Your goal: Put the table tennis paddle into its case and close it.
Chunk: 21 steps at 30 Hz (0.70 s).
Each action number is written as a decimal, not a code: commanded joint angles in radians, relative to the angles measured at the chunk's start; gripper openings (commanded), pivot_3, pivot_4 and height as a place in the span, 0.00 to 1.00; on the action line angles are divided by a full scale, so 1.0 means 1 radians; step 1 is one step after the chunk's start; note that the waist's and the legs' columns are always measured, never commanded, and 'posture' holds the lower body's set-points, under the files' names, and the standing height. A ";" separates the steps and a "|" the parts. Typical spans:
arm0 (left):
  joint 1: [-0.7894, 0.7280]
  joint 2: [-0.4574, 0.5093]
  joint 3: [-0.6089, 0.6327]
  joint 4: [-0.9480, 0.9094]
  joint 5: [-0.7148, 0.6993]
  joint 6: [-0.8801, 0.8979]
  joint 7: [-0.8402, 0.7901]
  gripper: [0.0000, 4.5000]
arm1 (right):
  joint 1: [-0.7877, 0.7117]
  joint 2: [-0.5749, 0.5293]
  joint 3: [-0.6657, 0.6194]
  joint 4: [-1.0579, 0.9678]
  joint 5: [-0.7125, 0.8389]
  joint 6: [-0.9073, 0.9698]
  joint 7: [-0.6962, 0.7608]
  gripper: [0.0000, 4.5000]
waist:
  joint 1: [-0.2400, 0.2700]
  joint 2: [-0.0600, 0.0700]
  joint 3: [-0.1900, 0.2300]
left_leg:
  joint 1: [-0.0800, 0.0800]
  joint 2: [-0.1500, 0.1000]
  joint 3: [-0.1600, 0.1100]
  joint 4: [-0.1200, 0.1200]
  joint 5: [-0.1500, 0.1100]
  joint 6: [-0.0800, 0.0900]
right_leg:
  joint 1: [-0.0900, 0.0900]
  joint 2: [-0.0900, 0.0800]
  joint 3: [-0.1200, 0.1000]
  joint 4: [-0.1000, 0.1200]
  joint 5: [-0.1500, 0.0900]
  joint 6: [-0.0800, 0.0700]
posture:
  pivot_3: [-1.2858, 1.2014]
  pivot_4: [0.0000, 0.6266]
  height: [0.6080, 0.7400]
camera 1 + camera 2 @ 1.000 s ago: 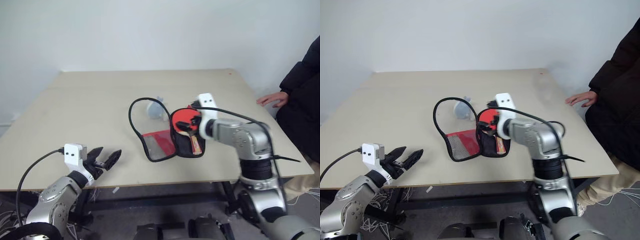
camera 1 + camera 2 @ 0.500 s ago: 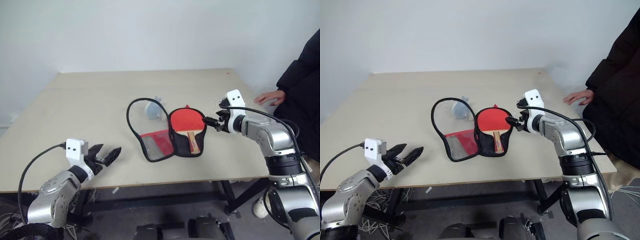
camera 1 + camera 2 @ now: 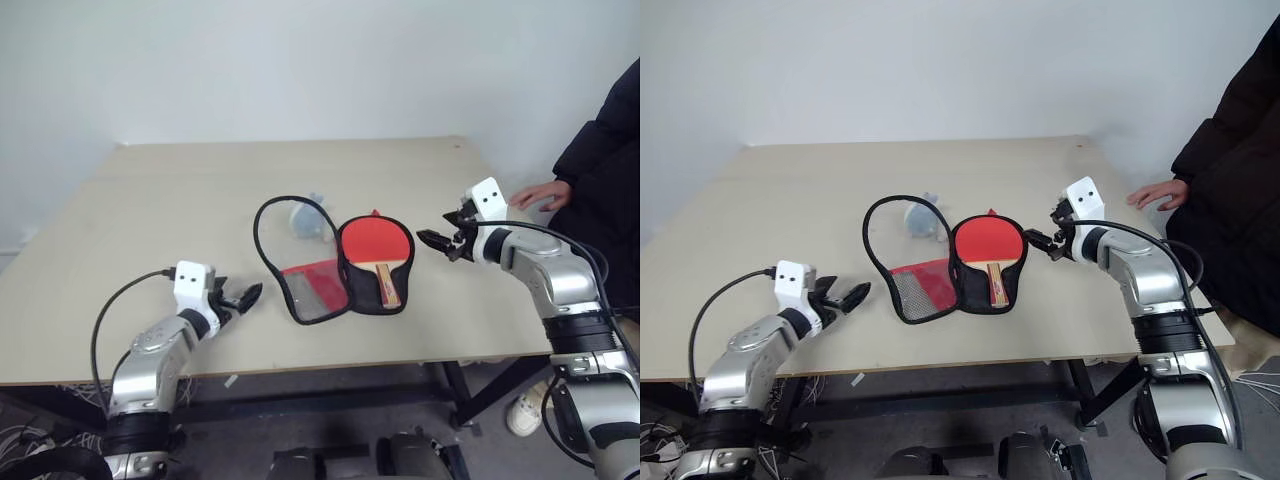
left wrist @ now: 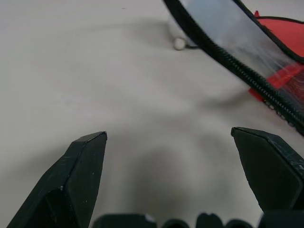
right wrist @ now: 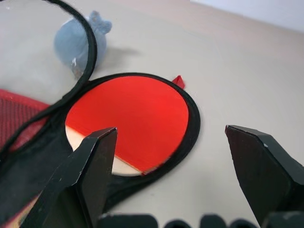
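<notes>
The table tennis paddle [image 3: 374, 243], red face up with its wooden handle toward me, lies inside the black back half of its case [image 3: 357, 293] in the middle of the table. The case's clear front flap [image 3: 300, 262], with a red panel and mesh, is folded open to the left. My right gripper [image 3: 439, 241] hovers open just right of the paddle's head, holding nothing. My left gripper [image 3: 240, 297] stands open and empty over the table, a short way left of the flap. In the right wrist view the paddle [image 5: 130, 118] lies just ahead of the fingers.
A small pale grey-blue round object [image 3: 312, 218] rests behind the case's flap. A person in a dark coat sits at the table's right, one hand [image 3: 541, 195] on the tabletop near my right arm. The table's front edge [image 3: 330, 369] runs close below the case.
My right gripper drew back to the right off the paddle, leaving it lying in the case. My left gripper advanced over the table toward the open flap.
</notes>
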 commanded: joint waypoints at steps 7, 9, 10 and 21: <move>-0.121 -0.026 -0.085 0.070 0.046 -0.101 -0.082 1.00 | -0.031 -0.020 -0.027 0.064 -0.019 -0.082 0.053 0.88 | -0.001 0.000 0.000 | 0.001 0.000 0.000 0.001 0.001 0.002 | 0.001 0.000 0.000 0.001 0.000 0.000 | 0.52 0.00 1.00; -0.141 -0.032 -0.094 0.073 0.036 -0.105 -0.104 1.00 | -0.034 -0.017 -0.026 0.066 -0.018 -0.084 0.058 0.88 | -0.001 0.000 0.000 | 0.001 0.000 0.000 0.002 0.001 0.002 | 0.001 0.000 0.000 0.001 0.001 -0.001 | 0.52 0.00 1.00; -0.150 -0.035 -0.100 0.072 0.032 -0.107 -0.117 1.00 | -0.036 -0.015 -0.026 0.070 -0.020 -0.085 0.057 0.88 | -0.001 0.000 0.000 | 0.001 0.000 0.000 0.002 0.001 0.002 | 0.001 0.000 0.000 0.001 0.001 -0.001 | 0.52 0.00 1.00; -0.215 -0.100 -0.165 0.065 0.018 -0.073 -0.206 0.60 | -0.042 -0.044 -0.035 0.103 -0.026 -0.117 0.104 0.89 | 0.000 0.000 0.000 | 0.001 0.000 -0.001 0.003 0.001 0.003 | 0.001 0.000 0.000 0.001 0.001 -0.001 | 0.52 0.00 1.00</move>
